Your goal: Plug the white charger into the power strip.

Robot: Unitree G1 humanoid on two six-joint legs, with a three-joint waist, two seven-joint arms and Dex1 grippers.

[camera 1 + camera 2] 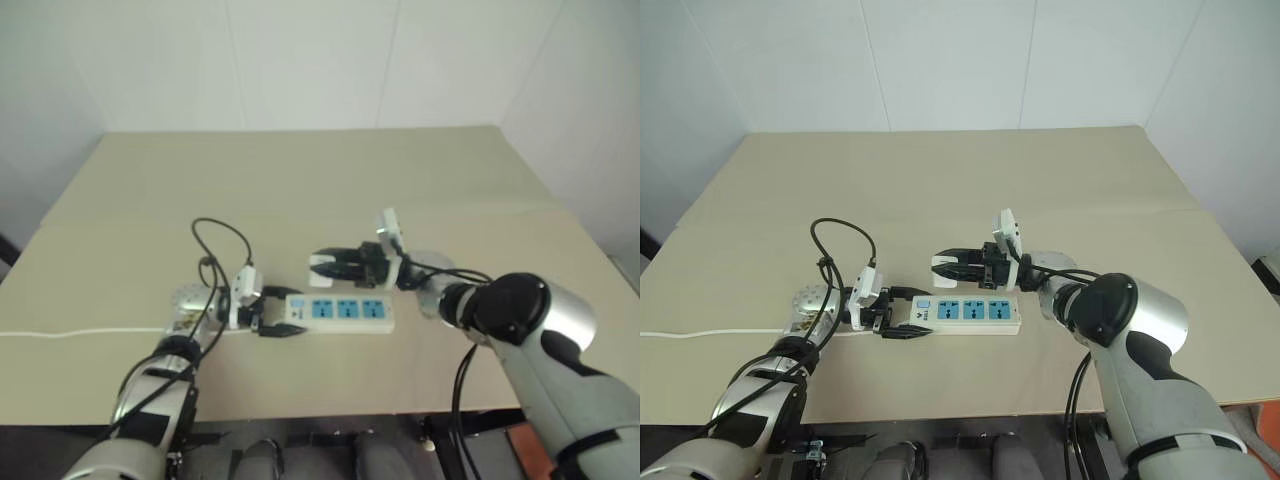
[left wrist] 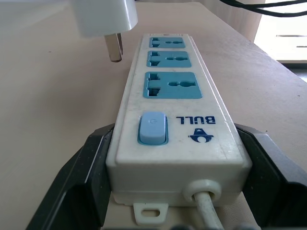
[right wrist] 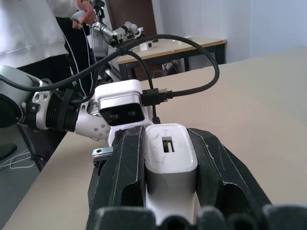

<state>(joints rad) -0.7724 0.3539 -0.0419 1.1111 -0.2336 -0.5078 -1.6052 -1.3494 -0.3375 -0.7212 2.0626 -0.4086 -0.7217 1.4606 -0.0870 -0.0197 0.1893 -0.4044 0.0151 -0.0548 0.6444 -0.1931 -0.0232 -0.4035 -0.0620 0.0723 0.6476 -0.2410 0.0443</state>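
head views: left gripper is clamping its jaws on the switch end of the power strip, pinning it to the counter; right gripper is gripping the white charger just above the strip.
left wrist: charger's prongs hanging beside the 3 sockets, not in yet.
right wrist: jaws squeezing the charger's sides.
progress: pickup and bracing done, lining up and pushing in left.

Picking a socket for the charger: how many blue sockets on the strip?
3, in a row along the strip: one next to the switch, one in the middle, one at the far end.
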